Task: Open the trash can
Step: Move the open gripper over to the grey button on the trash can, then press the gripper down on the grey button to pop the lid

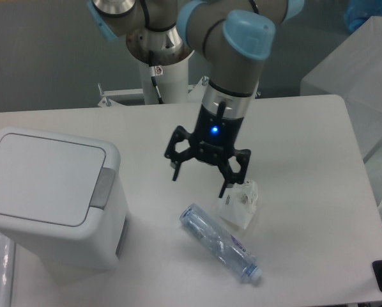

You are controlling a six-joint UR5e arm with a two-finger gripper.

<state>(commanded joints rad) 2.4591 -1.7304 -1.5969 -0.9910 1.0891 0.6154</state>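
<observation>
The trash can (50, 198) is a large white boxy bin at the left of the table, its flat lid down and a grey push tab (101, 188) on its right edge. My gripper (200, 184) hangs over the middle of the table, open, with nothing between its fingers. It is well to the right of the bin and above the table surface, beside the crumpled bag.
A clear plastic bottle (220, 243) lies on its side at the front centre. A crumpled clear plastic bag (239, 203) sits just right of the gripper. A translucent box (354, 57) stands at the back right, and the arm's base post (159, 64) at the back.
</observation>
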